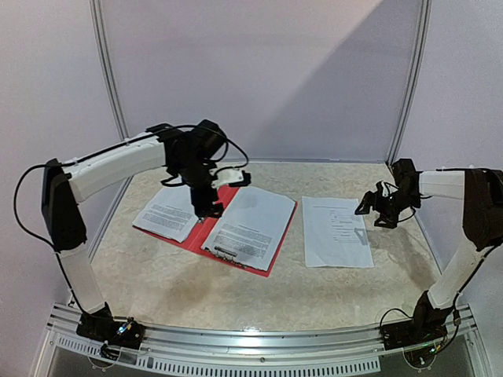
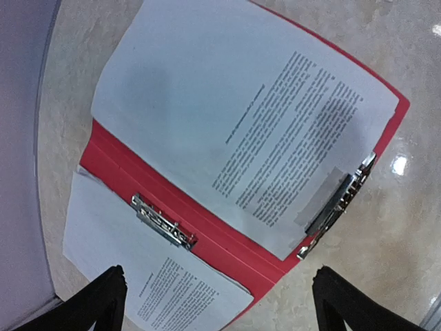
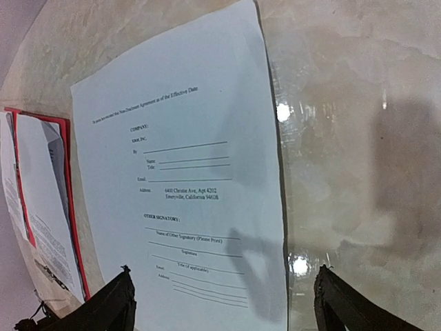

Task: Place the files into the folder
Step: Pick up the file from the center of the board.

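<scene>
The folder (image 1: 267, 265) lies open and flat on the table (image 1: 236, 302), left of centre. The left gripper (image 1: 208, 209) is positioned directly over the folder's spine, and its two fingers (image 2: 96, 303) are spread wide apart with nothing between them. In the left wrist view one fingertip stands over the left-hand sheet and the other over bare table just past the folder's corner. There is no contact between the tips and the folder. The folder holds two printed pages. The left-hand sheet (image 1: 167, 212) covers the left cover, and its outer edge overhangs the red plastic. The right-hand sheet (image 1: 253, 222) covers most of the right cover. A silver spine clip (image 2: 164, 222) sits on the red strip between the two pages. A second silver edge clip (image 2: 336, 203) lies across the near end of the right-hand sheet. A third page, the loose sheet (image 1: 336, 231), lies flat on the table just beside the folder's right edge and apart from it. The right gripper (image 1: 385, 207) hangs near the right margin of the loose sheet. Its fingers (image 3: 114, 303) are also fully parted and hold nothing. In the right wrist view one tip stands over the paper and the other over bare table.
</scene>
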Motion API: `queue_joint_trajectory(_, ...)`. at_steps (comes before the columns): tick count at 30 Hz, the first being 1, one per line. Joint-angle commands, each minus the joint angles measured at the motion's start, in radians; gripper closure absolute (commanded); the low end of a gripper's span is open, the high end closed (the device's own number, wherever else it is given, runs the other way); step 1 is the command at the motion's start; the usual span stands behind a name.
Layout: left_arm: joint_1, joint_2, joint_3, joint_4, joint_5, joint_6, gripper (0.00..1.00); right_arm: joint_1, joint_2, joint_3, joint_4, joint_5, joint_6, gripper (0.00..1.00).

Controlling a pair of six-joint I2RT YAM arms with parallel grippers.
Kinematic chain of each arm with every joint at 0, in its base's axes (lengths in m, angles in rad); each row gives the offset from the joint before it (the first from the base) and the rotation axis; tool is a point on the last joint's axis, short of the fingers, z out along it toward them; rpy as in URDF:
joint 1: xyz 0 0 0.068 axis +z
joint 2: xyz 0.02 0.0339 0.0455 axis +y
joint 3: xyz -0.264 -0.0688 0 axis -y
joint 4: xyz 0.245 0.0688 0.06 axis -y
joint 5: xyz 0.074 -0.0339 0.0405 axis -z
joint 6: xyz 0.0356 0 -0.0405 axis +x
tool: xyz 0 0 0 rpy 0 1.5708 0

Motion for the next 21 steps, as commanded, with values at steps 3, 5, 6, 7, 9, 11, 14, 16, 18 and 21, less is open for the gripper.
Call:
queue_joint_trajectory(3, -0.198, 0.263, 0.215, 0.154, -0.150, 0.104, 0.04, -0.066, 0.143, 0.038, 0.066, -0.170, -0.047, 0.13)
queue_joint_trajectory(5, -0.247, 0.347, 0.273, 0.232, -0.195, 0.151, 0.04, -0.073, 0.169, 0.040, 0.073, -0.173, -0.053, 0.13)
queue_joint_trajectory(6, -0.270, 0.388, 0.298, 0.278, -0.218, 0.178, 0.03, -0.077, 0.178, 0.038, 0.078, -0.181, -0.054, 0.14)
queue_joint_trajectory(7, -0.293, 0.422, 0.316, 0.325, -0.238, 0.209, 0.03, -0.080, 0.189, 0.035, 0.084, -0.194, -0.055, 0.14)
queue_joint_trajectory(9, -0.318, 0.485, 0.336, 0.420, -0.259, 0.262, 0.03, -0.086, 0.197, 0.025, 0.099, -0.209, -0.057, 0.14)
queue_joint_trajectory(11, -0.332, 0.536, 0.336, 0.508, -0.273, 0.323, 0.02, -0.096, 0.202, 0.018, 0.110, -0.219, -0.058, 0.14)
queue_joint_trajectory(14, -0.341, 0.617, 0.355, 0.583, -0.298, 0.374, 0.02, -0.111, 0.216, 0.017, 0.110, -0.248, -0.064, 0.15)
queue_joint_trajectory(16, -0.344, 0.652, 0.367, 0.608, -0.302, 0.384, 0.02, -0.119, 0.218, 0.018, 0.110, -0.257, -0.069, 0.15)
queue_joint_trajectory(18, -0.351, 0.671, 0.368, 0.643, -0.301, 0.386, 0.02, -0.126, 0.217, 0.012, 0.112, -0.259, -0.072, 0.15)
queue_joint_trajectory(21, -0.359, 0.695, 0.379, 0.669, -0.290, 0.381, 0.02, -0.131, 0.219, 0.003, 0.125, -0.281, -0.077, 0.15)
